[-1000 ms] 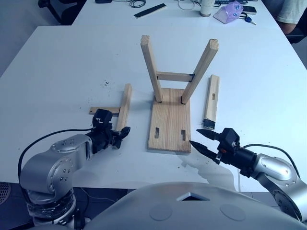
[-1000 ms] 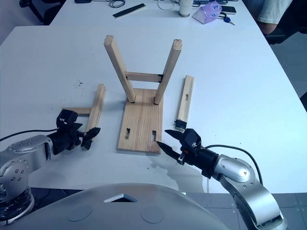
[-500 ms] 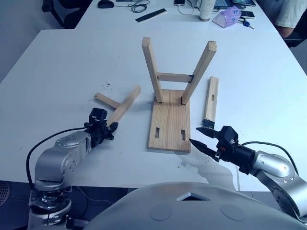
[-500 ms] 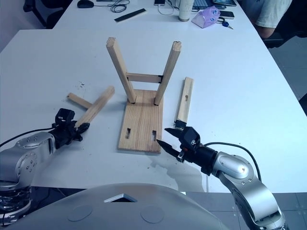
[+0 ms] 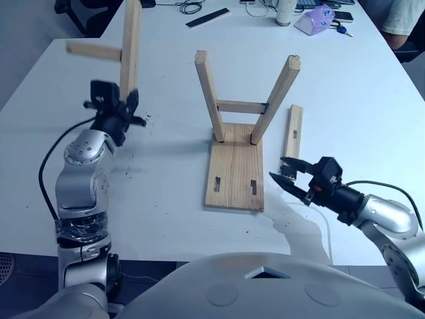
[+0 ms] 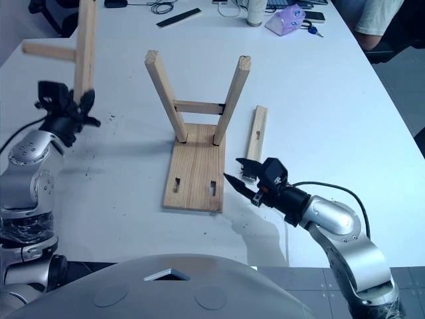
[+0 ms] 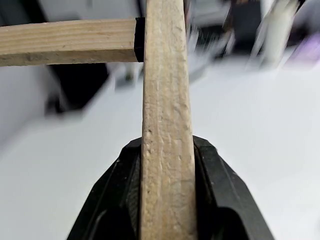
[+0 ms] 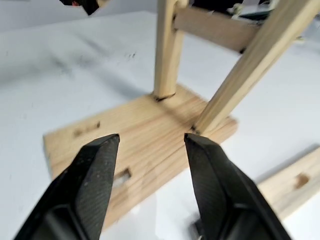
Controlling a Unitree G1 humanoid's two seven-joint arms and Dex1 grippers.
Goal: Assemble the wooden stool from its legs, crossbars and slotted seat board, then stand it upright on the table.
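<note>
The left gripper (image 5: 123,105) is clenched on the lower part of a wooden leg (image 5: 131,40), holding it upright in the air at about 10 o'clock from the slotted seat board (image 5: 232,169), with a short crossbar (image 5: 93,51) sticking out sideways from the leg's upper part. The seat board lies flat on the desk (image 5: 345,100) with two legs (image 5: 210,93) standing in its far slots, joined by their own crossbar (image 5: 240,106); the two near slots (image 5: 218,181) are empty. One more loose leg (image 5: 292,133) lies on the desk at 3 o'clock, just beside the board. The right gripper (image 5: 276,168) hangs released and empty at about 4 o'clock from the board, near the loose leg's closer end. The parts look like dry, light, stiff softwood: unlikely to bend or crush, but smooth enough to pivot between flat pads. A hold so low on the raised leg probably leaves a long lever above it, so the piece could swing, and the pressed-in crossbar joint may work loose if knocked. A hold across two flat opposite faces, nearer mid-length, would likely steady it. The loose leg seems best taken around its middle, away from its mortise. The board is probably light enough to slide or tip when a leg is pushed into a slot, so it may need bracing.
</note>
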